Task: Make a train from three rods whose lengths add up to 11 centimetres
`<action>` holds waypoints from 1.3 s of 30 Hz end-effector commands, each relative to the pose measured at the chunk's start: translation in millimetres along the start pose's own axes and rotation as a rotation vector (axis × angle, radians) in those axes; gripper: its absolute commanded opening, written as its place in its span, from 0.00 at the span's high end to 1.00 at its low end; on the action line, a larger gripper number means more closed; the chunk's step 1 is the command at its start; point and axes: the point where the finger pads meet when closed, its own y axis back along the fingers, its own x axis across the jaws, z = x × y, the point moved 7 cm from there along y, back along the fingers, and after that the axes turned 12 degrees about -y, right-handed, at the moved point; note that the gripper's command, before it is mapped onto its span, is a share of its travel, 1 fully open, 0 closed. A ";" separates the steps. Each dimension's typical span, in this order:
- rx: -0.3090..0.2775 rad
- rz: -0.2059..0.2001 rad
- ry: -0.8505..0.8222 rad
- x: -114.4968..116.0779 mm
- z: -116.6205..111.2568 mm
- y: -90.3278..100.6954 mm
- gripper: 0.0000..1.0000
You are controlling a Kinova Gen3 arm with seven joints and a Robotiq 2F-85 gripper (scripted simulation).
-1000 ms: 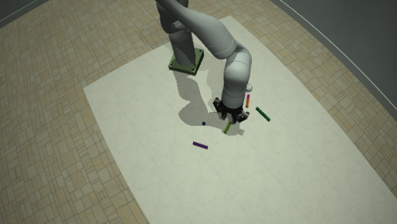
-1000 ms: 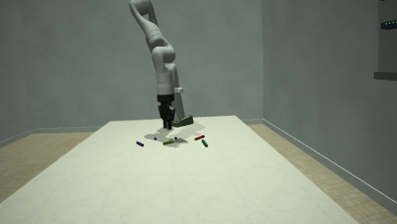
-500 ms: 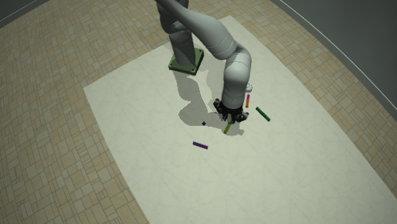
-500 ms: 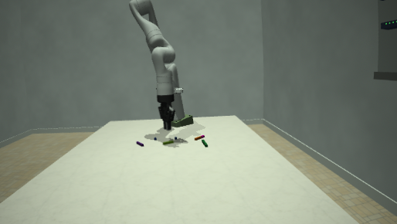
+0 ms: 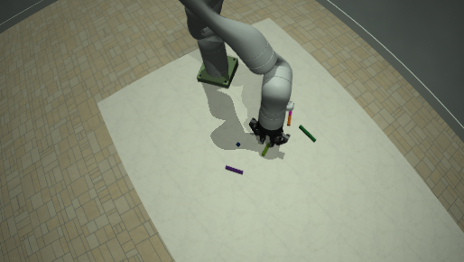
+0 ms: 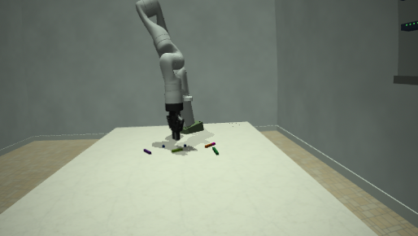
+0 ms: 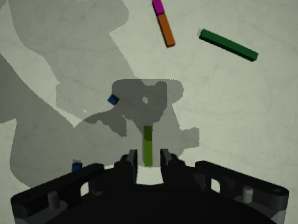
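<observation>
Tabletop [image 5: 316, 203] [image 6: 203, 191] [image 7: 235, 105]: pale, faintly veined surface, flat. Surrounding floor [image 5: 68, 158] [image 6: 37, 159]: tan, patterned in small rectangular blocks. Arm [image 5: 275, 88] [image 6: 172, 77]: smooth, light grey, rounded segments; quantity, one. Base plate [image 5: 229, 84] [image 6: 198, 127]: green, four-sided; quantity, one.

Gripper [image 5: 272, 143] [image 6: 176, 139] [image 7: 148, 158]: black, jointed, two fingers. The fingers stand a narrow gap apart with nothing held, raised above the lime rod [image 5: 265, 150] [image 6: 176, 150] [image 7: 148, 145]. The lime rod lies flat on the tabletop, partly in shadow; in the wrist view it lines up with the finger gap.

Rods, total seven, straight and flat-sided:
- Lime: one, apart from the other rods.
- Magenta: one. The magenta rod [image 5: 290, 113] [image 6: 213, 143] [image 7: 158, 6] lies end to end with the orange rod, roughly in line.
- Orange: one. The orange rod [image 5: 289, 120] [image 6: 209, 145] [image 7: 166, 31] has its other end free.
- Green: one. The green rod [image 5: 307, 133] [image 6: 215, 150] [image 7: 228, 45] lies near the orange rod, angled to it, not touching.
- Purple: one. The purple rod [image 5: 234, 170] [image 6: 147, 151] lies well apart from the orange rod.
- Blue: two, short and blocky. The first blue rod [image 5: 238, 145] [image 6: 163, 146] [image 7: 77, 166] lies between the purple and lime rods; the second blue rod [image 6: 185, 145] [image 7: 113, 99] is hidden in the top view.

The three-rod train is incomplete.
</observation>
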 end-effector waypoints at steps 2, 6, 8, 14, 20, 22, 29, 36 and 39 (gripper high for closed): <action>0.002 -0.003 0.003 -0.2 -1.4 -5.3 0.76; 0.002 -0.003 0.003 -0.2 -1.2 -11.7 0.76; 0.002 -0.003 0.003 -0.2 -1.2 -14.8 0.76; 0.002 -0.003 0.003 -0.1 -1.0 -23.3 0.76; 0.002 -0.003 0.003 -0.1 -0.9 -27.9 0.76; 0.002 -0.003 0.003 -0.1 -0.8 -29.8 0.76; 0.002 -0.003 0.003 0.0 -0.7 -33.9 0.76; 0.002 -0.003 0.003 0.0 -0.7 -34.7 0.76; 0.002 -0.003 0.003 0.0 -0.7 -34.8 0.76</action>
